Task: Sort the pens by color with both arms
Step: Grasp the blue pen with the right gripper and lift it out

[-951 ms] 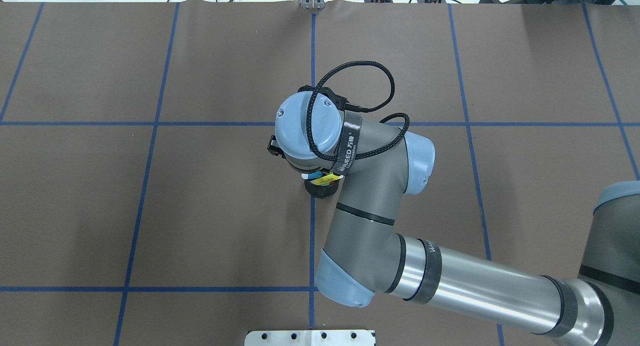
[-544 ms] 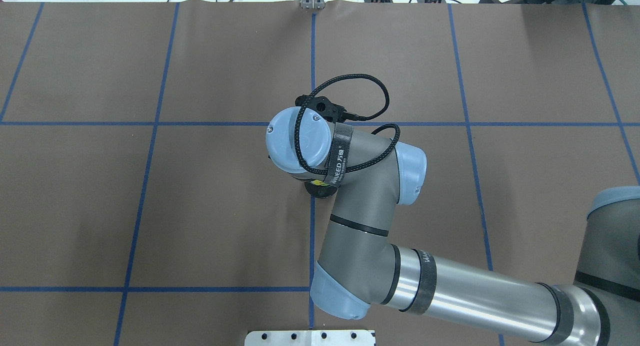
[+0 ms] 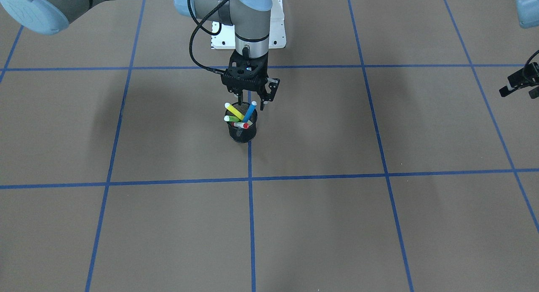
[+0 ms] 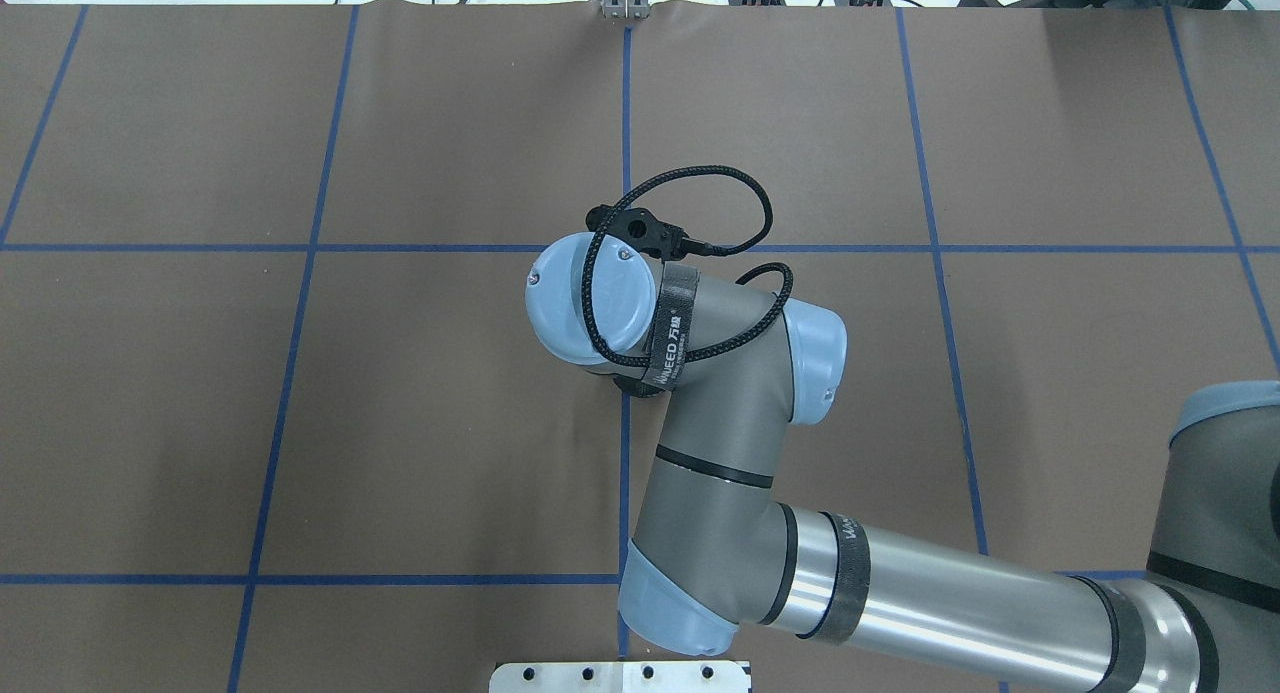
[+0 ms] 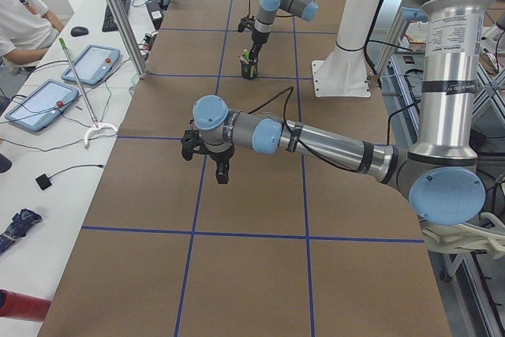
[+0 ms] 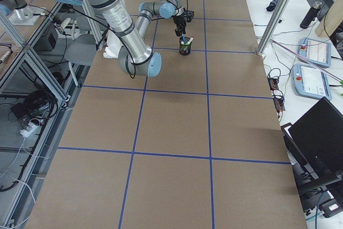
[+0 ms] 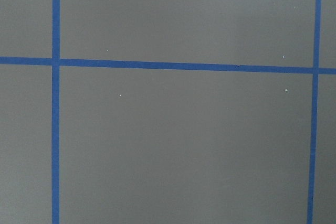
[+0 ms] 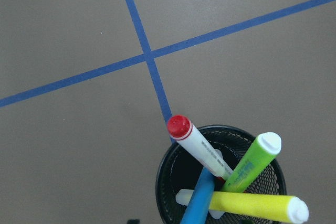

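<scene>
Pens [image 3: 233, 111] are all in the cup [image 3: 243, 134], just left of centre in the upper half of the front view, so no sorting has begun. In the overhead view a second ago they peeked out below the wrist. Since then the right arm [image 4: 720, 453] has slid towards the lower left of that view and now covers them, leaving only a sliver of cup at the centre.

The right gripper [image 3: 252, 101] now hangs just above the cup. Its jaws stand wide and hold nothing, and the top of the blue pen [image 3: 250, 111] shows between the fingers. I judge this to be the line-up for a first pick, likely the blue one. It still has to come down and close.

The black mesh cup stands upright on the table [image 4: 300, 423], on a tape [image 8: 137, 24] line near a crossing. It holds four pens, all leaning. In the right wrist view the red-capped pen [image 8: 197, 148] tilts to the upper left and the green pen [image 8: 252, 163] to the upper right. The yellow pen [image 8: 252, 203] lies nearly flat across the rim, and the blue one rises from the lower edge.

The left gripper [image 3: 520, 83] sits at the right edge of the front view, well apart from the cup. It stands wide open. Its wrist view shows only table and tape.
</scene>
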`<state>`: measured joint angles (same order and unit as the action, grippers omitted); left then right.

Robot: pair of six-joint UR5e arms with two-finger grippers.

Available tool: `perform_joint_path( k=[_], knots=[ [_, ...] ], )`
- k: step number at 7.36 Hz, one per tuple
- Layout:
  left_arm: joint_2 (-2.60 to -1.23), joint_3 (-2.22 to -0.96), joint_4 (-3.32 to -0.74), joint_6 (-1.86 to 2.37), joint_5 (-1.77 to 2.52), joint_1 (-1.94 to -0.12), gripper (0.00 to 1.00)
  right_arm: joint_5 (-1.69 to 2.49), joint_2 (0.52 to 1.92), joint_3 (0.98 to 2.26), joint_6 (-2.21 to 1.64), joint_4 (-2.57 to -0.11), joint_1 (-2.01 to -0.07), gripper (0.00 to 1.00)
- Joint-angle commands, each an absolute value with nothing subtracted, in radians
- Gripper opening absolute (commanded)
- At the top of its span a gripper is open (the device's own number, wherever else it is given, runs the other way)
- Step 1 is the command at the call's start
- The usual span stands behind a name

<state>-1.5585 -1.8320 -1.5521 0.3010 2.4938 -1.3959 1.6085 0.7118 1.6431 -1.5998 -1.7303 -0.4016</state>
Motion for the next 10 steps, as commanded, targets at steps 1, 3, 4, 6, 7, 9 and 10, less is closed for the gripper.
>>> perform_joint_path(
  k=[1, 3, 4, 6, 7, 9, 10],
  knots=[
    [-1.559, -1.835, -1.551, 0.301, 2.494, -1.396, 1.00, 1.609, 0.713, 1.644, -1.600, -1.730, -0.399, 0.14],
    [-1.559, -1.835, -1.552, 0.302, 2.494, -1.396, 1.00, 1.609, 0.715, 1.654, -1.598, -1.732, -0.400, 0.00],
    [-1.559, -1.835, -1.552, 0.302, 2.494, -1.396, 1.00, 1.611, 0.718, 1.684, -1.598, -1.741, -0.402, 0.00],
    [-1.559, -1.838, -1.551, 0.302, 2.496, -1.396, 1.00, 1.612, 0.718, 1.809, -1.586, -1.895, -0.406, 0.00],
    [-1.557, -1.839, -1.551, 0.302, 2.496, -1.396, 1.00, 1.618, 0.716, 1.856, -1.586, -1.926, -0.416, 0.00],
    [-1.557, -1.839, -1.551, 0.302, 2.496, -1.396, 1.00, 1.658, 0.710, 1.942, -1.586, -1.936, -0.460, 0.00],
    [-1.557, -1.839, -1.551, 0.302, 2.496, -1.396, 1.00, 1.702, 0.710, 1.998, -1.586, -1.947, -0.515, 0.00]
  ],
)
